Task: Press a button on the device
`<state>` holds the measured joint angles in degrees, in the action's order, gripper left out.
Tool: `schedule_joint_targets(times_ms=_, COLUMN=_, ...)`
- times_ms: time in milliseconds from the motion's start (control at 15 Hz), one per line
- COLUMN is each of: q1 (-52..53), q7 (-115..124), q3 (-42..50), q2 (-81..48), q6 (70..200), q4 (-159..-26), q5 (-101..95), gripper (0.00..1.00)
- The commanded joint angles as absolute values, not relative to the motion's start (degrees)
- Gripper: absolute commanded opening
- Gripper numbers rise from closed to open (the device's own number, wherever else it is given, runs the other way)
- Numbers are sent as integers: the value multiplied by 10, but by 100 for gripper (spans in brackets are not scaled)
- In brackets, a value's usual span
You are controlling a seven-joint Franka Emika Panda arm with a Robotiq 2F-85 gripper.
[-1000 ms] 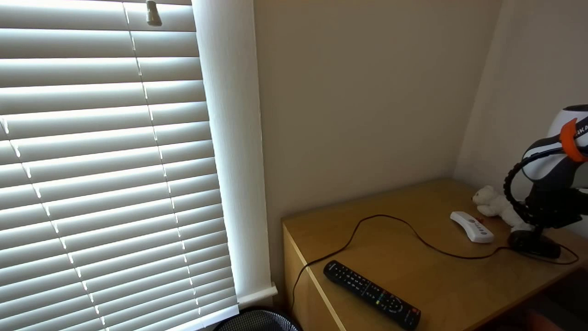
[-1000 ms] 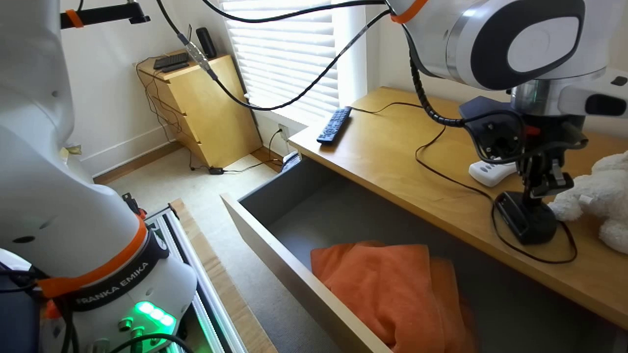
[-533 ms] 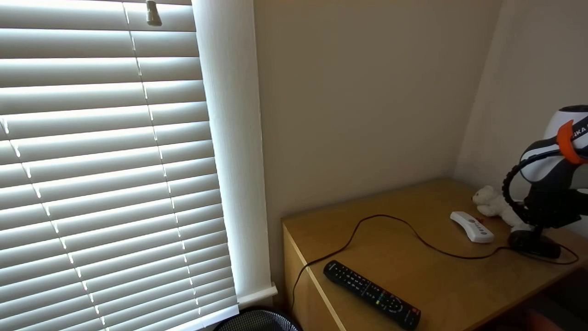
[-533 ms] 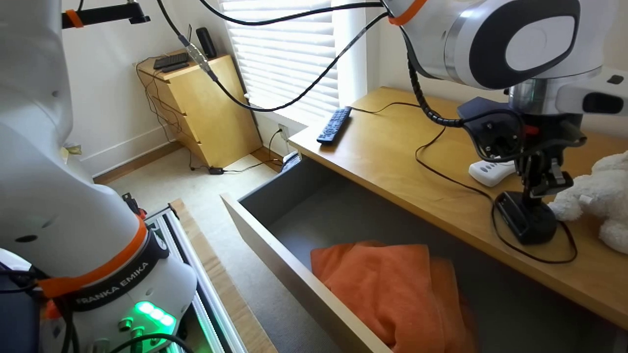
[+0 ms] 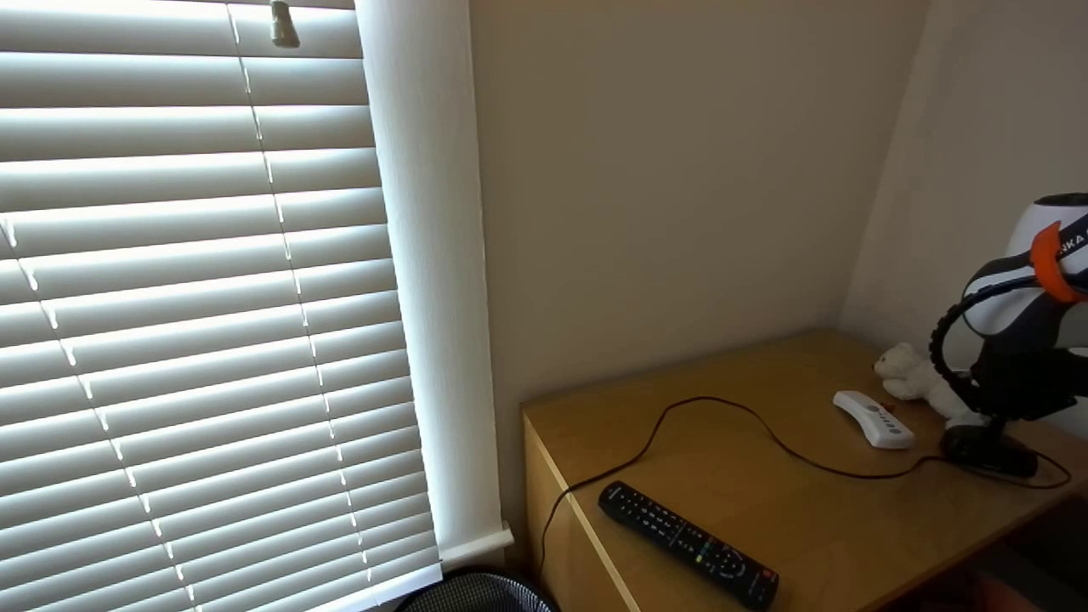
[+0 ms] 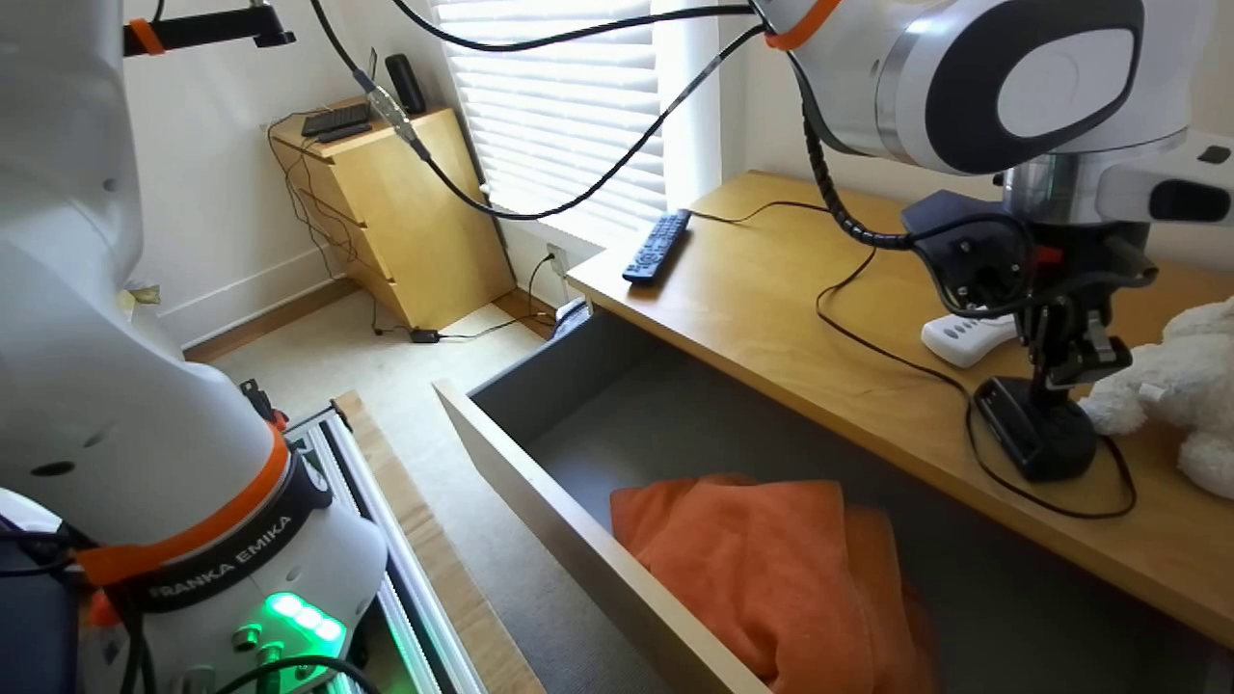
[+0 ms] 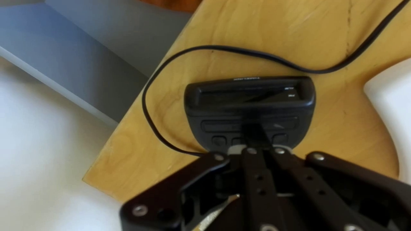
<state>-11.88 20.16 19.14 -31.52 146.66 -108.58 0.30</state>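
The device (image 6: 1032,443) is a small black rounded gadget with a display window and several buttons. It lies on the wooden top near the front edge and also shows in an exterior view (image 5: 990,457). In the wrist view the device (image 7: 221,109) has a long bar button above a row of small square ones. My gripper (image 7: 252,126) is shut, with nothing seen between its fingers. Its tips point down onto the device's button face, over the middle of the long bar, and appear to touch it. The fingers hide part of the bar and the small-button row.
A white gadget (image 6: 964,339) lies close behind the device, and a white plush toy (image 6: 1195,386) sits beside it. The device's black cable (image 6: 892,355) loops around it. A long black remote control (image 6: 658,247) lies farther off. An open drawer (image 6: 569,549) holds an orange cloth (image 6: 742,569).
My arm has hardly moved. The gripper stays shut at the device, which appears to have stayed in place.
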Motion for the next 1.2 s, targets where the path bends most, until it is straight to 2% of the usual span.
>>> schedule_joint_targets(times_ms=0, q1=-137, q7=190, q3=185, q2=-286, q6=1446, q4=-1091, q5=23, gripper=0)
schedule_joint_targets(times_ms=333, q1=-157, q7=137, q3=167, q2=-213, q6=1430, q4=-1112, q5=40, gripper=0)
schedule_joint_targets(times_ms=400, q1=-163, q7=105, q3=158, q2=-195, q6=1419, q4=-1118, q5=44, gripper=26)
schedule_joint_targets(times_ms=467, q1=-164, q7=82, q3=156, q2=-178, q6=1416, q4=-1126, q5=41, gripper=28)
schedule_joint_targets(times_ms=600, q1=-176, q7=6, q3=137, q2=-137, q6=1399, q4=-1142, q5=59, gripper=40)
schedule_joint_targets(times_ms=933, q1=-171, q7=-146, q3=132, q2=-48, q6=1382, q4=-1194, q5=38, gripper=80)
schedule_joint_targets(times_ms=1133, q1=-165, q7=-222, q3=134, q2=-9, q6=1362, q4=-1220, q5=31, gripper=99)
